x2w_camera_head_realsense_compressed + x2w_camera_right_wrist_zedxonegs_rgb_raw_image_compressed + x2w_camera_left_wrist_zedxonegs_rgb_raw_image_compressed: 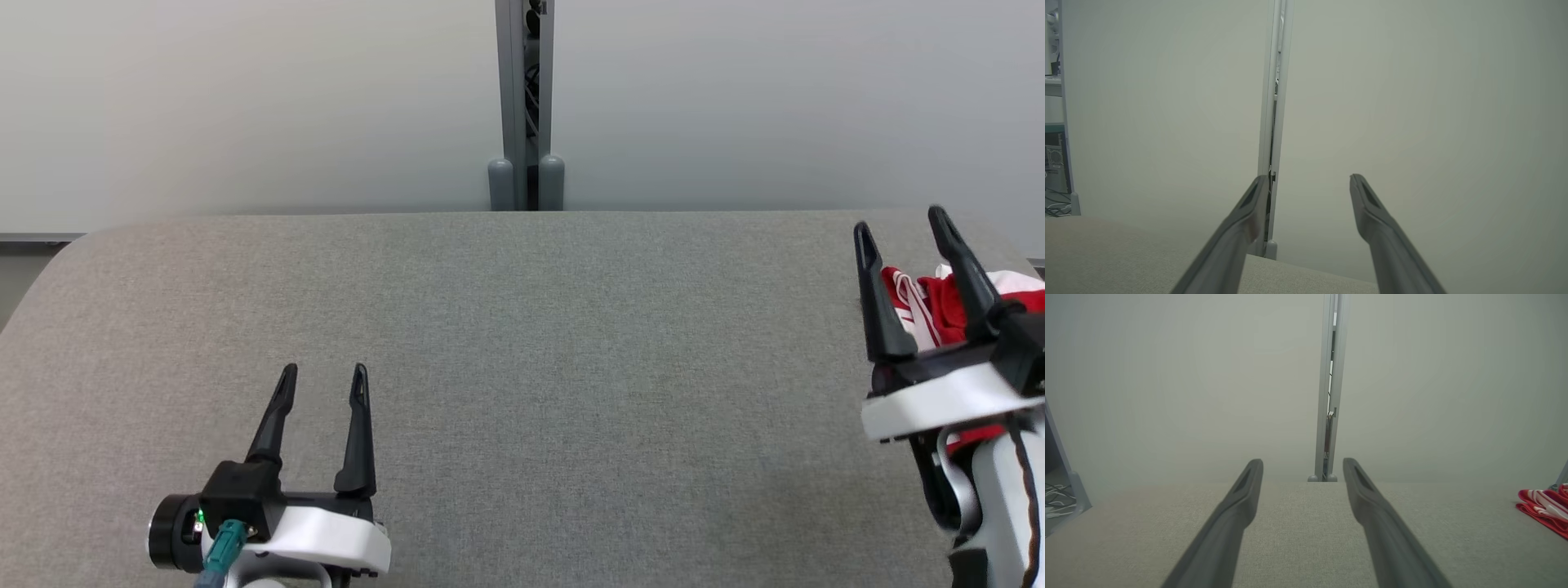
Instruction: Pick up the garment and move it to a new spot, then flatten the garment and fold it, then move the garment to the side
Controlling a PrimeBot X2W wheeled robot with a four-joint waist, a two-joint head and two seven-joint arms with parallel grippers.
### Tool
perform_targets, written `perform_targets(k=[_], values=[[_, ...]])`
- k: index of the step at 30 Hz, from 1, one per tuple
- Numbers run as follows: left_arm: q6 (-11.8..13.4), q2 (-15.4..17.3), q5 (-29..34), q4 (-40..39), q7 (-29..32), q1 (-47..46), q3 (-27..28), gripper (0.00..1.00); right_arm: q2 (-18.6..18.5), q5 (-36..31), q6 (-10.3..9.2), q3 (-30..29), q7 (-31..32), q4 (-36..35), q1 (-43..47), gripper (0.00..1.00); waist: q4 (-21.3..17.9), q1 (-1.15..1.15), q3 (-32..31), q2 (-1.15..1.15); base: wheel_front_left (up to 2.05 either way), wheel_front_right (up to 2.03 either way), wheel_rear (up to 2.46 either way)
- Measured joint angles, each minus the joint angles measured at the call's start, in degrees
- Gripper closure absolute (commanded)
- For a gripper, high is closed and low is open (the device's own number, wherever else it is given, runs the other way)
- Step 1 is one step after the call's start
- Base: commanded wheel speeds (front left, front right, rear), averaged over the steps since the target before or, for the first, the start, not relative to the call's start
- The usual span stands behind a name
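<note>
as the grey cloth-covered table [522,367] stretches wide before pale partition panels [245,106], a red and white garment [939,314] lies bunched at its far right edge.
the right gripper [898,222] shows in front of the garment, jaws wide apart and nothing between them; whether it touches the cloth i cannot tell. the left gripper [323,371] hovers over the near left of the table, jaws apart too, well apart from the garment.

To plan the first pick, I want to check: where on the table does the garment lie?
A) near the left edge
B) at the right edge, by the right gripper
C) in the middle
B: the garment lies bunched at the table's right edge, just beyond the open right gripper.
</note>
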Motion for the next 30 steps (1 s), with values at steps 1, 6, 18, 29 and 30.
perform_targets(k=[1, 6, 18, 29, 30], values=[[0.0, 0.0, 0.0, -0.1, 0.0, 0.4, -0.1, 0.00, 1.1, -0.7, 0.00, -0.9, 0.0, -0.5, 1.5, 0.00, 0.1, 0.00, -0.2, 0.00, 0.00, 0.00, 0.00], [-0.1, 0.0, -1.6, 1.0, 0.0, 2.0, -0.7, 0.00, 5.4, -3.3, 0.00, -1.6, 0.0, -1.9, 9.1, 0.00, 1.4, 0.00, -1.5, 0.00, 0.00, 0.00, 0.00], [0.1, 0.0, -3.1, 2.6, 0.0, 4.1, -0.5, 0.00, 8.8, -6.0, -0.01, -2.0, 0.0, -0.1, 14.9, 0.00, 1.8, 0.00, -1.9, 0.00, 0.00, 0.00, 0.00], [0.2, 0.0, -3.1, 3.4, 0.0, 4.0, -0.7, 0.00, 9.1, -6.2, 0.00, -1.5, 0.0, 0.7, 14.9, 0.00, 2.1, 0.00, -1.7, 0.00, 0.00, 0.00, 0.00], [0.3, 0.0, -3.3, 3.5, 0.0, 4.0, -0.7, 0.00, 9.1, -6.2, -0.01, -1.4, 0.0, 0.9, 14.9, 0.00, 2.1, 0.00, -1.7, 0.00, 0.00, 0.00, 0.00]])
